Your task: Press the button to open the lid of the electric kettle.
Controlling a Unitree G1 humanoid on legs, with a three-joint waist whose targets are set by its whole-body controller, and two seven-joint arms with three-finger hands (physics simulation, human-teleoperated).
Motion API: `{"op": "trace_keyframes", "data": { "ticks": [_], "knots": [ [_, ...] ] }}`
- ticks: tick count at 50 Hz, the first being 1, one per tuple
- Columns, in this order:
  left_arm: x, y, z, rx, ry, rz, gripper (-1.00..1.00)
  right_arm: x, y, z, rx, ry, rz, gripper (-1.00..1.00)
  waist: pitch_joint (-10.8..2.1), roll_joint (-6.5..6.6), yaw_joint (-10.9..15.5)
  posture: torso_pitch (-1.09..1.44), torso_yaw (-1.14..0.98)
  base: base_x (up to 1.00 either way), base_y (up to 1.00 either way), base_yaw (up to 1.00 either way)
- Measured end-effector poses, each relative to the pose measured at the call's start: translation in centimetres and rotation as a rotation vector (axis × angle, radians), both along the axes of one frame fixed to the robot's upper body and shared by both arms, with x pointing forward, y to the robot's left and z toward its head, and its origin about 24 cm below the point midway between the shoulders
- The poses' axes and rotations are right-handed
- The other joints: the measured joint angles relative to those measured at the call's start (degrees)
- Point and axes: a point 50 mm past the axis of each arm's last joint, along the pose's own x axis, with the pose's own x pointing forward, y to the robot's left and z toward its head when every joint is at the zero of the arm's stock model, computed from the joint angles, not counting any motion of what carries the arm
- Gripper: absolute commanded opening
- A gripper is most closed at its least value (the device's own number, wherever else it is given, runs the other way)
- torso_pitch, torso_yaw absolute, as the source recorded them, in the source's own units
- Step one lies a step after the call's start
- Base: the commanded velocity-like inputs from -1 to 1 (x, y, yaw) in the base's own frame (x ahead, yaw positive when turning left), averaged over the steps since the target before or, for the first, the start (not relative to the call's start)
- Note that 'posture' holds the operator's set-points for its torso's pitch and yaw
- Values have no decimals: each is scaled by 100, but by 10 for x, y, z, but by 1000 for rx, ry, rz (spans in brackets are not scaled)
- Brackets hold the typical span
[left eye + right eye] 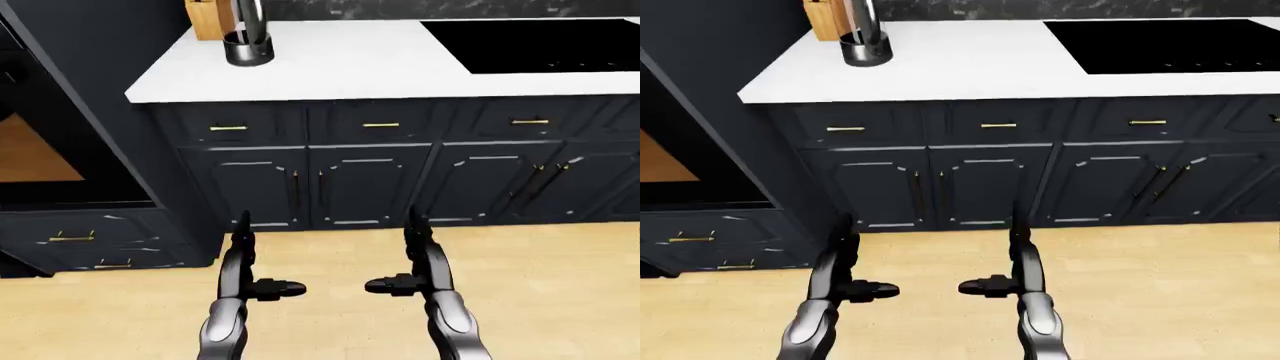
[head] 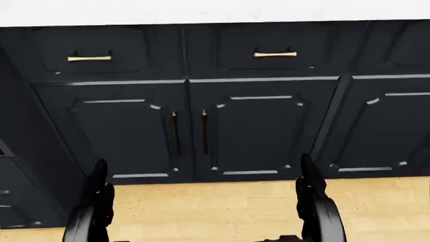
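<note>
My left hand [image 1: 243, 264]: lower left of centre in the left-eye view, fingers straight up, thumb out sideways toward the other hand; spread open, holding nothing.
My right hand [image 1: 420, 262]: lower right of centre, mirror pose, thumb pointing left; spread open, holding nothing. The two hands are level and apart, thumbs not touching.
Floor [image 1: 560, 300]: pale wood planks under both hands, across the bottom of the view.
Cabinets [image 1: 370, 180]: dark blue doors and drawers with brass handles, above the hands, middle band of the view.
Counter [image 1: 350, 67]: white top, above the cabinets.
Kettle [image 1: 248, 37]: upper left of the view, on the counter, dark round base, top cut off by the frame; lid and button not visible.
Wooden block [image 1: 208, 19]: just left of the kettle.
Hob [image 1: 540, 43]: flat black, upper right.
Oven [image 1: 40, 161]: left edge.
</note>
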Motion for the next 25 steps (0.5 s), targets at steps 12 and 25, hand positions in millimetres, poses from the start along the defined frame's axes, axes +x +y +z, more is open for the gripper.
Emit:
{"op": "trace_keyframes", "data": {
  "ticks": [12,25],
  "knots": [
    [3,4,37,-16,-116,-16,100,8,-1,29,26,-65,24,100,-300,-34,48,0,0,0,0,0],
    [3,28,135,-14,-360,56,100,27,-23,114,-11,-264,-2,100,-447,-6,46,0,0,0,0,0]
  ]
}}
